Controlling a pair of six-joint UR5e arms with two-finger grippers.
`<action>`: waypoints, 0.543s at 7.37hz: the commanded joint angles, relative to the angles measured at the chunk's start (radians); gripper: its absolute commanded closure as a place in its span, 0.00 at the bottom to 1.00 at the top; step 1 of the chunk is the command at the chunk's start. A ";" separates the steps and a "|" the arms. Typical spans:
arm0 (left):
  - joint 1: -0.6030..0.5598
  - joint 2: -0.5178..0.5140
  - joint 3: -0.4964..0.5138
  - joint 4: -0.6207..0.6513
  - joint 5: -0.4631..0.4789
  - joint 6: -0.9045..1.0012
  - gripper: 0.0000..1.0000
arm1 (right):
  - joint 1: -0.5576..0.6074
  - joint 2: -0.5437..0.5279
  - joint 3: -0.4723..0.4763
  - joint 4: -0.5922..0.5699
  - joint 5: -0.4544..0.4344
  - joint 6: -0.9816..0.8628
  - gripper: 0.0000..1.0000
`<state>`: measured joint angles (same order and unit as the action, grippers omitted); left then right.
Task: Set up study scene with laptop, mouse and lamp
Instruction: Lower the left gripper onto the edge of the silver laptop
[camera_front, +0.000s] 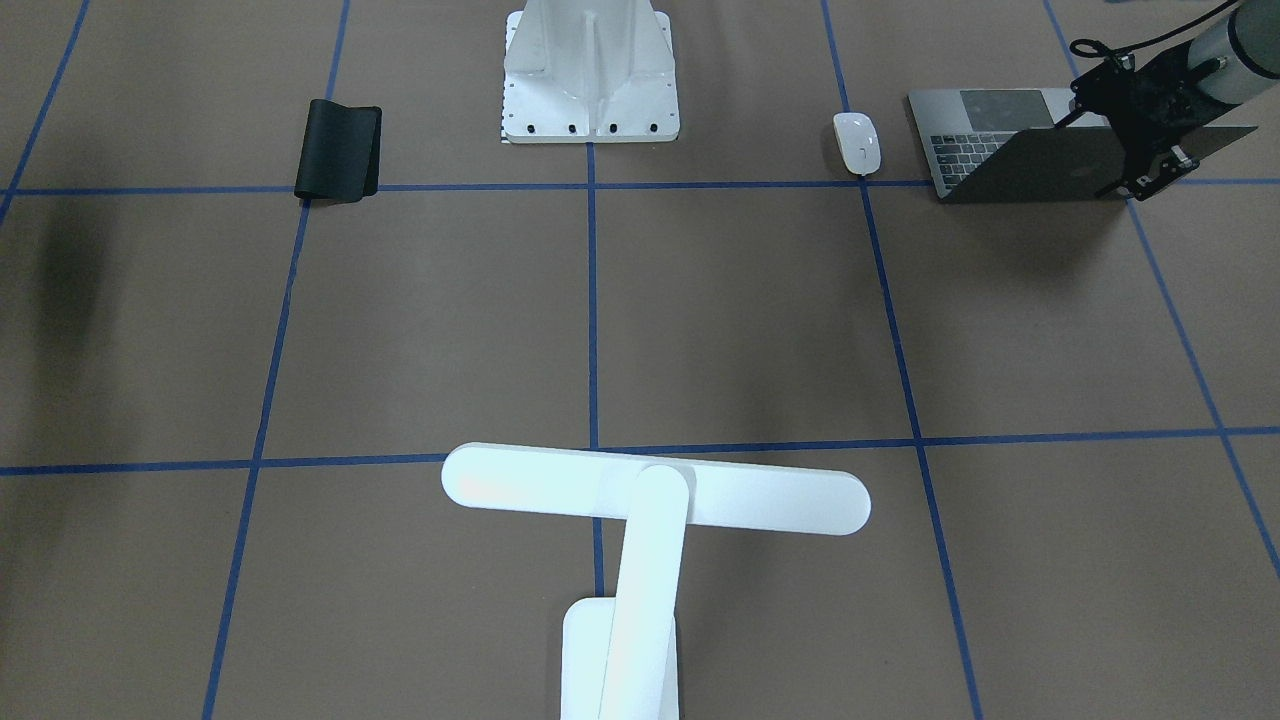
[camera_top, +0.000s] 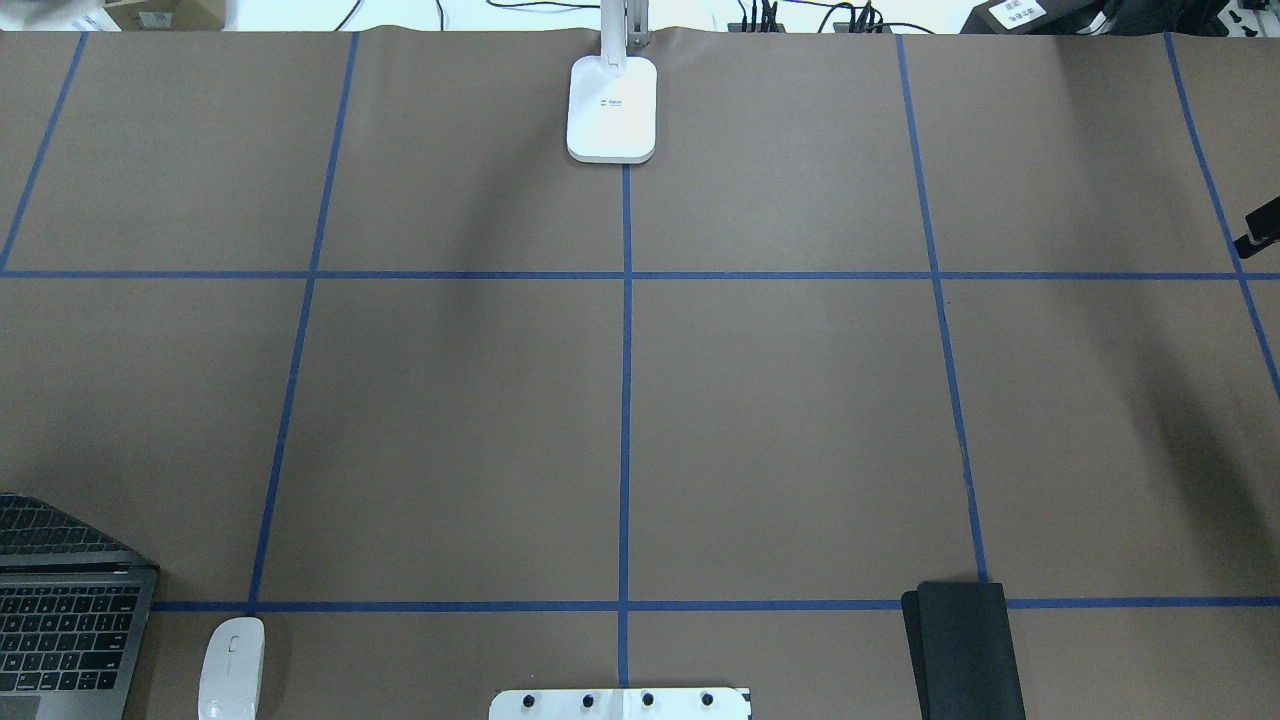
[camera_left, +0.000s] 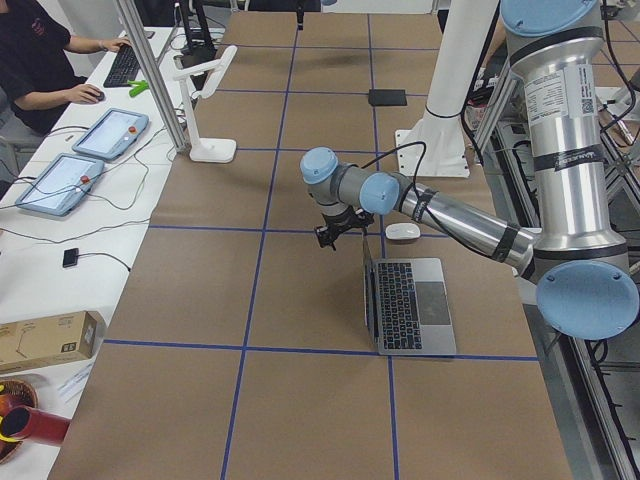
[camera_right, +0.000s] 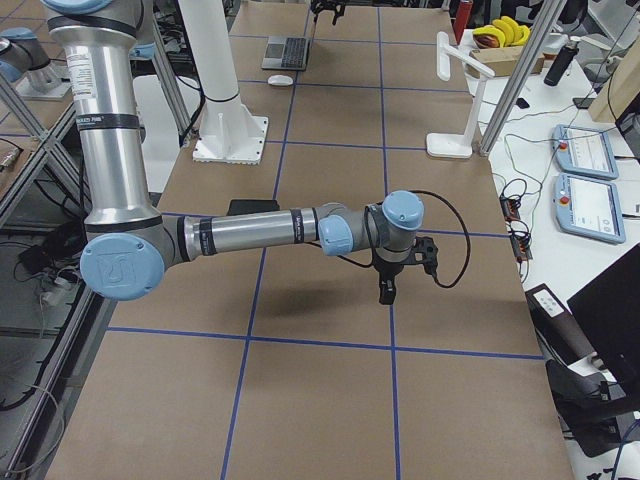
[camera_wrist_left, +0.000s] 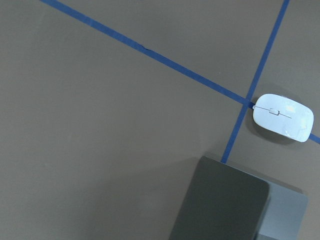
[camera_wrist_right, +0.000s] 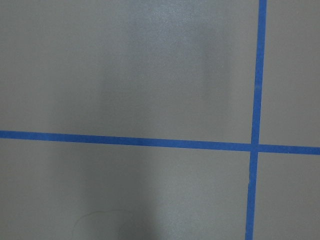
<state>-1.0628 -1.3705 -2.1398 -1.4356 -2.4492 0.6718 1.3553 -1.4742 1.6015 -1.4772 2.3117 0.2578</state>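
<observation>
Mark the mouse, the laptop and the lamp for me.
mouse (camera_front: 857, 142): front-facing view, middle of its white top shell.
laptop (camera_front: 1040, 165): front-facing view, back of its raised lid.
lamp (camera_front: 770, 500): front-facing view, on its long bar head.

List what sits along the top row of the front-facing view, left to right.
black mat → white pedestal → mouse → laptop
</observation>
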 joint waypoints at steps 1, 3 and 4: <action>0.033 0.001 0.000 0.000 0.001 0.000 0.14 | 0.001 0.000 0.000 0.000 0.000 0.000 0.00; 0.043 0.004 -0.018 0.003 -0.004 0.002 0.14 | 0.001 0.000 0.000 0.002 0.000 -0.002 0.00; 0.043 0.028 -0.034 0.001 -0.001 0.003 0.24 | 0.001 0.002 0.000 0.002 0.000 -0.002 0.00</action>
<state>-1.0225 -1.3624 -2.1568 -1.4341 -2.4510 0.6736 1.3560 -1.4734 1.6015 -1.4759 2.3117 0.2564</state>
